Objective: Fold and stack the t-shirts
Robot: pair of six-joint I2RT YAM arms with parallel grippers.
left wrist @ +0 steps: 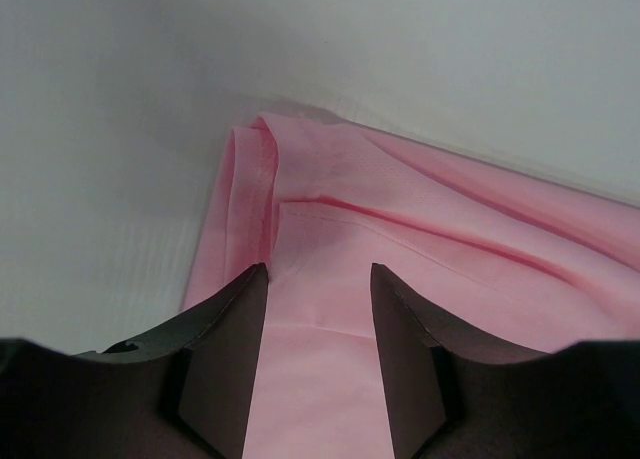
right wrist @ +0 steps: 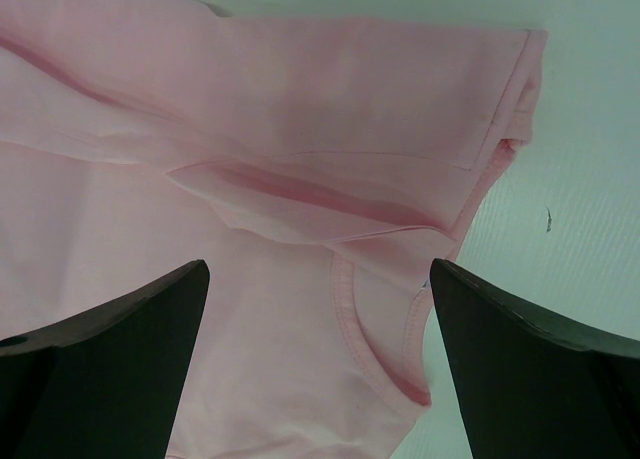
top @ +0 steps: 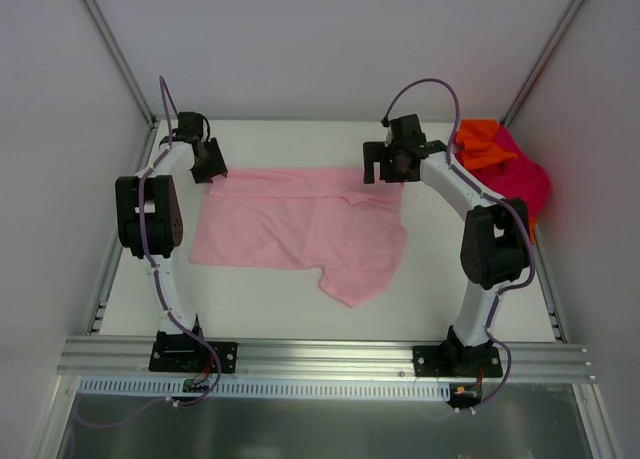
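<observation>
Pink t-shirt lay spread mid-tabletop; orange t-shirt and magenta t-shirt were heaped at the far right corner. My left jaws stood half apart over the pink one's far left corner, my right jaws wide above its collar, neither holding. I judged it soft, limp and light: pinch doubled hems.

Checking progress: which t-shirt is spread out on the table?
The light pink t-shirt; the orange t-shirt and magenta t-shirt lie bunched together at the far right.
</observation>
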